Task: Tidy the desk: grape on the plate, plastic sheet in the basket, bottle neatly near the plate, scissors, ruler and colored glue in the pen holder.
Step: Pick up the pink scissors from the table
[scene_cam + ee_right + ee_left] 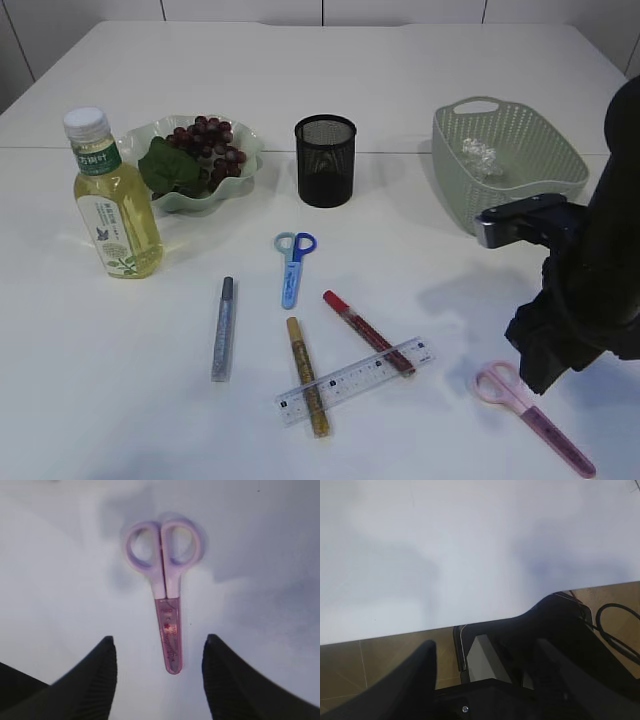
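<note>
Pink scissors (167,595) lie flat on the white table, handles away from me. Their capped blade tip lies below the fingers of my open right gripper (159,642), touching neither. In the exterior view the pink scissors (535,415) lie at the front right, just below my right arm (590,290). Blue scissors (293,265), a clear ruler (355,380), and silver (222,328), gold (305,388) and red (365,330) glue pens lie mid-table. The grapes (210,145) are on the green plate (150,135), with the bottle (110,200) beside it. The plastic sheet (480,155) is in the basket (505,185). My left gripper (486,645) is open and empty.
The black mesh pen holder (325,160) stands upright at the back centre, between plate and basket. The ruler rests across the gold and red glue pens. The left wrist view shows the table's front edge (420,632) with floor beyond it.
</note>
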Controlling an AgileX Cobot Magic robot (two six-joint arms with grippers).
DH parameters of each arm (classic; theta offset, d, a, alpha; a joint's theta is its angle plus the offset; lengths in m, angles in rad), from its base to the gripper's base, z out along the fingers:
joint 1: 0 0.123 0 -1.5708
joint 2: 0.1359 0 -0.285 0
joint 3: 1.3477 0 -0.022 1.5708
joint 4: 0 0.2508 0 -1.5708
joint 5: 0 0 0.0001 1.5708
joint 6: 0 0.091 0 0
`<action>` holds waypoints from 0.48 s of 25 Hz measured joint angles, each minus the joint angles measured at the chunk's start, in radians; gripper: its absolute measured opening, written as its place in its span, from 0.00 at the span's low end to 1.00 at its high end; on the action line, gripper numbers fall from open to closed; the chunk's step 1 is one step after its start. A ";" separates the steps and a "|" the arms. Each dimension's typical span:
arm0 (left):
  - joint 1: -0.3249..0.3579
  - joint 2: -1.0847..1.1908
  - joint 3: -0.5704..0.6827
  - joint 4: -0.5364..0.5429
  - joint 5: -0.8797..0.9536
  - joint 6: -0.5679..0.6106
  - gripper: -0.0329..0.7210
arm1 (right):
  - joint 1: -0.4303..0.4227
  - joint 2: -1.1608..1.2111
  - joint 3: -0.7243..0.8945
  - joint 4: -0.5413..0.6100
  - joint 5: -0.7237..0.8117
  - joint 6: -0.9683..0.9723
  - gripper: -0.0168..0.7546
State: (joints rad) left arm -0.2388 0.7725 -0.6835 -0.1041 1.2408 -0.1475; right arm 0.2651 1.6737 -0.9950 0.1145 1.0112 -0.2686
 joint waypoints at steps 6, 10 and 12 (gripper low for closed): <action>0.000 0.000 0.000 0.000 0.000 0.022 0.62 | 0.000 0.000 0.068 -0.003 -0.054 0.000 0.59; 0.000 0.000 0.000 0.002 0.000 0.024 0.62 | 0.000 0.000 0.071 -0.012 -0.079 0.000 0.59; 0.000 0.000 0.000 0.002 0.000 0.024 0.62 | 0.000 0.000 0.071 -0.014 -0.081 -0.002 0.59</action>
State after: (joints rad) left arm -0.2388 0.7725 -0.6835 -0.1022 1.2408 -0.1237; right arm 0.2651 1.6737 -0.9243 0.1004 0.9302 -0.2707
